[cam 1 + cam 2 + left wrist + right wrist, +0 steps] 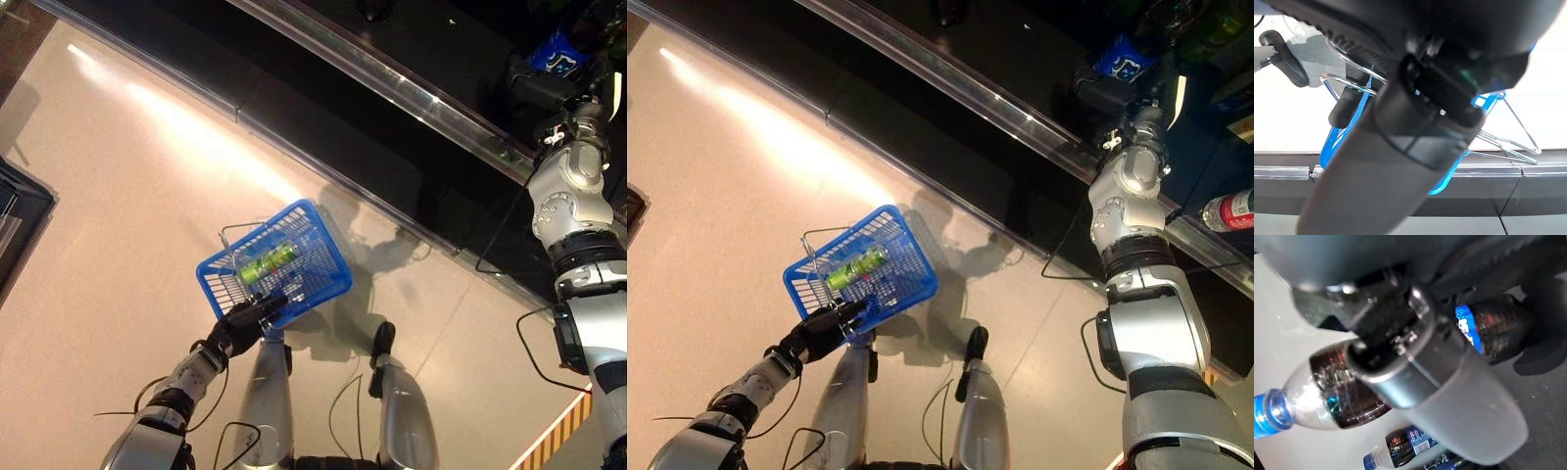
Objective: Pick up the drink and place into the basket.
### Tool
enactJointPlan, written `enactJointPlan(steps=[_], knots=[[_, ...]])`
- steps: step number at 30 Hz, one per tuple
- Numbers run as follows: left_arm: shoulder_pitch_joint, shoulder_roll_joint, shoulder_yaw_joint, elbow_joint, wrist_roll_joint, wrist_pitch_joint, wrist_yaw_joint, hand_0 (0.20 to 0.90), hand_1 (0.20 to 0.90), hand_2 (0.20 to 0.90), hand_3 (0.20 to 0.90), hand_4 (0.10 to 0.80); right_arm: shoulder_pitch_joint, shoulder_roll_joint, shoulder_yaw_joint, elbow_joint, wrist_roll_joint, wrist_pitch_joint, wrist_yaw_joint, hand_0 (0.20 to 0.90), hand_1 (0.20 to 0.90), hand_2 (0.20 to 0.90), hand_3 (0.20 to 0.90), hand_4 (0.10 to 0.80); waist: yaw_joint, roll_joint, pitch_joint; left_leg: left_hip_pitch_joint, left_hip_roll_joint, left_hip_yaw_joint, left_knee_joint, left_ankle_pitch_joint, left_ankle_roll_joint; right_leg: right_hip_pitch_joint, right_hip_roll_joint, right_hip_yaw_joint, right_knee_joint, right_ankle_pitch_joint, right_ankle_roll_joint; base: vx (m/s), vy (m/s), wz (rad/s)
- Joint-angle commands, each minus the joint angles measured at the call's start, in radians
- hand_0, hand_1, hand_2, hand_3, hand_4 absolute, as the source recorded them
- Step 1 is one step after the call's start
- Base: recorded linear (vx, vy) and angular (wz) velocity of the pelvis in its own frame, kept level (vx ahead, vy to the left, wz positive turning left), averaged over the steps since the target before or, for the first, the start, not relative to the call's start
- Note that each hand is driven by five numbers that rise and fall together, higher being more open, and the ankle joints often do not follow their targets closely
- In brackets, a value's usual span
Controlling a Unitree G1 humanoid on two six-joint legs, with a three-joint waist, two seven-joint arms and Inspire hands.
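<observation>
A blue wire basket (pixel 330 240) hangs low in front of me, and a green can (pixel 266 262) lies inside it. My left hand (pixel 240 326) is curled round the basket's wire handle (pixel 1347 83) at its near edge. My right arm reaches up to the dark shelf, where my right hand (pixel 1112 93) is open around the drink (pixel 1332 391), a bottle of dark liquid with a blue cap and a blue label (pixel 555 54). The thumb (pixel 1449 396) lies across the bottle's body.
A chrome rail (pixel 392 83) edges the dark shelf across the top. More bottles lie on the shelf: one with a red label (pixel 1234 211) and dark ones (pixel 1405 443). A dark unit (pixel 20 215) stands at far left. Yellow-black floor tape (pixel 558 436) runs at lower right.
</observation>
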Motion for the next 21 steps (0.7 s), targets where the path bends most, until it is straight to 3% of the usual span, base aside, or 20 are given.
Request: enactJointPlan(steps=[1, 15, 16, 17, 21], knots=[[0.083, 0.034, -0.055, -0.046, 0.0, 0.024, -0.11, 0.3, 0.3, 0.3, 0.2, 0.1, -0.172, -0.15, 0.041, -0.022, -0.032, -0.064, 0.002, 0.9, 0.9, 0.9, 0.9, 0.8, 0.033, 0.015, -0.021, 0.012, 0.027, -0.002, 0.114, -0.124, 0.033, -0.069, -0.04, -0.027, 0.013, 0.077, -0.046, 0.0, 0.0, 0.0], [0.087, 0.022, -0.066, -0.049, -0.004, 0.016, -0.114, 0.3, 0.3, 0.3, 0.2, 0.1, -0.198, -0.117, 0.044, -0.021, 0.038, -0.078, 0.049, 0.9, 0.9, 0.9, 0.9, 0.8, 0.041, 0.027, -0.021, 0.009, 0.019, -0.005, 0.095, -0.112, 0.033, -0.081, -0.046, -0.035, 0.016, 0.078, -0.047, 0.0, 0.0, 0.0], [0.088, 0.019, -0.066, -0.051, -0.002, 0.016, -0.113, 0.3, 0.3, 0.3, 0.2, 0.1, -0.198, -0.115, 0.042, -0.024, 0.041, -0.079, 0.055, 0.726, 0.726, 0.726, 0.697, 0.597, 0.041, 0.029, -0.021, 0.009, 0.018, -0.005, 0.094, -0.111, 0.033, -0.081, -0.047, -0.036, 0.016, 0.078, -0.047, 0.0, 0.0, 0.0], [0.089, 0.018, -0.067, -0.052, -0.001, 0.015, -0.113, 0.3, 0.3, 0.3, 0.2, 0.1, -0.198, -0.112, 0.042, -0.027, 0.039, -0.08, 0.059, 0.3, 0.3, 0.3, 0.2, 0.1, 0.041, 0.03, -0.021, 0.009, 0.018, -0.006, 0.093, -0.11, 0.033, -0.082, -0.047, -0.036, 0.016, 0.078, -0.047, 0.0, 0.0, 0.0], [0.09, 0.015, -0.072, -0.053, -0.003, 0.014, -0.114, 0.3, 0.3, 0.3, 0.2, 0.1, -0.2, -0.108, 0.043, -0.023, 0.039, -0.076, 0.071, 0.3, 0.3, 0.3, 0.2, 0.1, 0.041, 0.033, -0.021, 0.009, 0.015, -0.006, 0.09, -0.109, 0.034, -0.085, -0.048, -0.033, 0.016, 0.078, -0.047, 0.0, 0.0, 0.0]])
